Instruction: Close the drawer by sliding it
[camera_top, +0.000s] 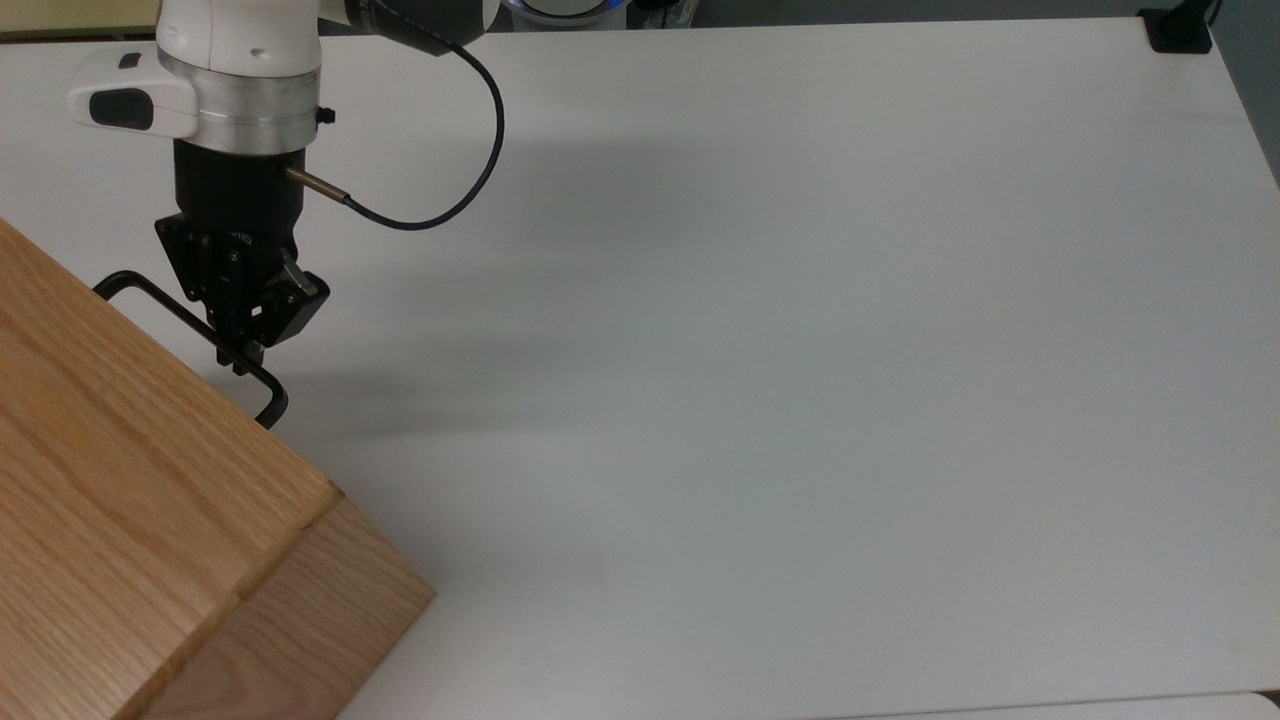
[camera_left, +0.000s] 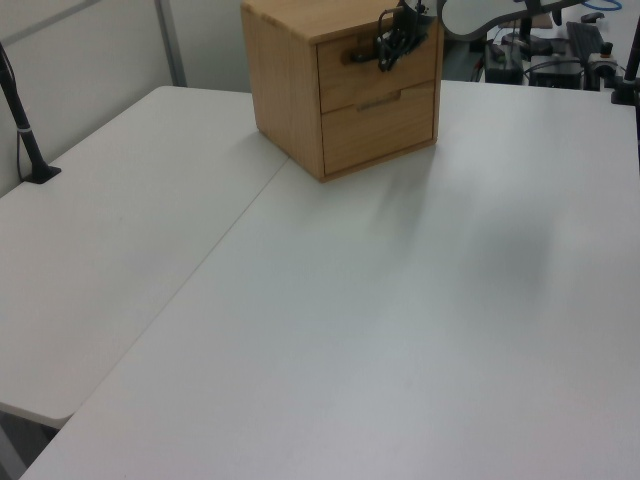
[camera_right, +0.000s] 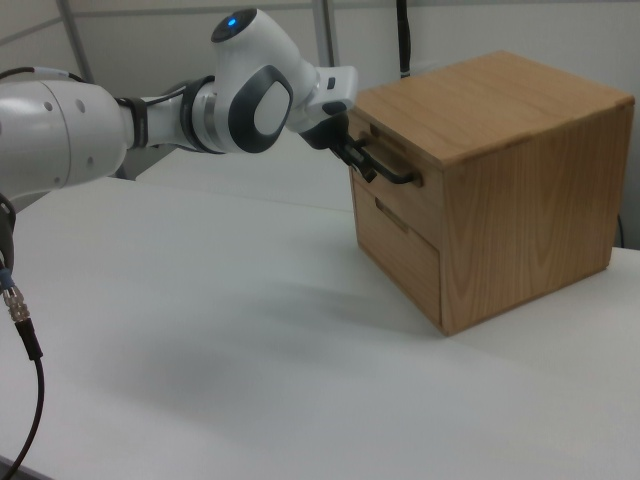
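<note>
Top view: gripper pinched on the black handle, just past the cabinet top's edge. Left view: drawer pushed in, front about level with the cabinet face, above a lower drawer. Right view: fingers closed around the handle, it seems, on the white table.
</note>
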